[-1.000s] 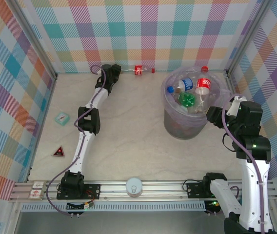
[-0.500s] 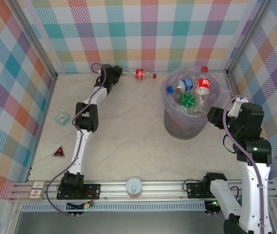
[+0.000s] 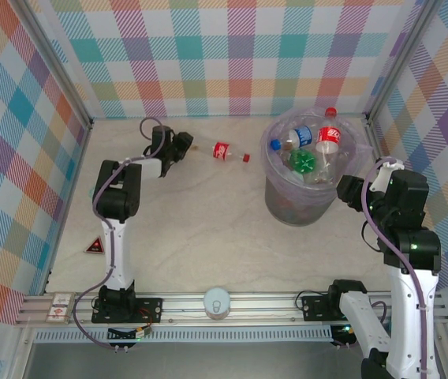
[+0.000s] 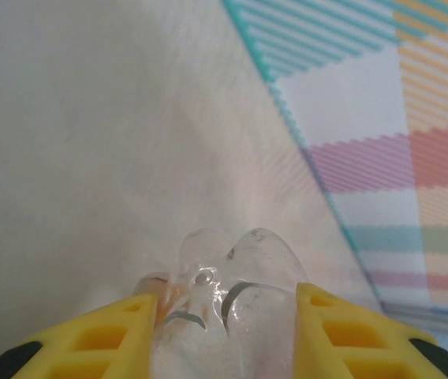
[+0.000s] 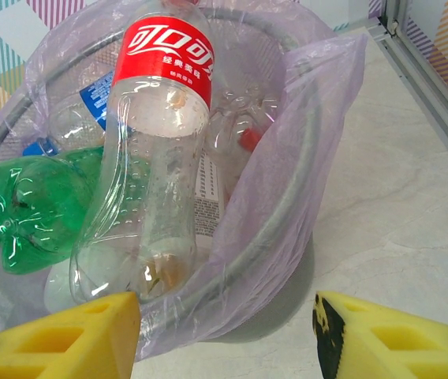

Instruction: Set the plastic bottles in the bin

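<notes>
Now I am looking down on the pale counter (image 3: 200, 229). The bin (image 3: 291, 207) is standing on its right side near the back wall, with its lavender bag hanging over the rim. Several plastic bottles are lying piled inside it. A red-labelled bottle (image 5: 161, 158) is leaning on top of the heap, a green bottle (image 5: 27, 201) is lying to its left, and a blue-labelled bottle (image 3: 301, 136) is sitting behind them.

My right fingers (image 5: 224, 324) are hovering just beside the bin's near wall, spread wide and holding nothing. My left fingers (image 3: 186, 147) are closing on the base of one more clear bottle (image 3: 222, 150) at the back of the counter, left of the bin. Its red label and red cap are pointing toward the bin, and the cap is sitting near the rim without touching it. I cannot tell whether this bottle is resting on the counter or hanging above it.

A small red triangle (image 3: 95, 246) is lying near the counter's left edge.
</notes>
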You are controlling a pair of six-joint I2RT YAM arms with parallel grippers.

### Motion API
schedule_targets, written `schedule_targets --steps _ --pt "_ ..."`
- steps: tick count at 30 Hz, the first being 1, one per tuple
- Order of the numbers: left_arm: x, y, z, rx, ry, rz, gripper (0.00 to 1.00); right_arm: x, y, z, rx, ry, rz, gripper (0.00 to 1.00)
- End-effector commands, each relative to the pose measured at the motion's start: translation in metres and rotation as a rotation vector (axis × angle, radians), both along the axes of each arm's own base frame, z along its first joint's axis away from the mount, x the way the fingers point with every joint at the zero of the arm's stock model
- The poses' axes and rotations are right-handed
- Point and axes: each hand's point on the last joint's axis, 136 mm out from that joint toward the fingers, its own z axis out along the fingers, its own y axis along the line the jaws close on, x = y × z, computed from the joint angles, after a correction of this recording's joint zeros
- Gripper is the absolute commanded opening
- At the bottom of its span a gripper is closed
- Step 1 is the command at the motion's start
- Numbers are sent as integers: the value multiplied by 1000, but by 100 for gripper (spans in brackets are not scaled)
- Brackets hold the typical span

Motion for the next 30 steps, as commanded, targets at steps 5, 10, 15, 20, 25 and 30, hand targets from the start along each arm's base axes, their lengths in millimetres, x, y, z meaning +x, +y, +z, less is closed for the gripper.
schedule_targets --steps 5,10,15,20,25,30 --pt "-86 16 -10 260 92 -199 19 -2 0 3 -12 -20 8 61" --pt "-123 51 -6 513 205 -217 41 -3 0 3 -17 -23 14 61" --pt "-128 62 42 579 162 -187 97 -1 2 2 -16 -28 24 61" --pt "-143 70 85 619 168 -155 100 3 2 -1 -36 -15 35 62" --pt "-203 104 100 904 308 -175 100 3 1 11 -67 -37 48 62" --pt "-276 122 80 952 460 -185 100 12 8 19 -46 -58 86 62"
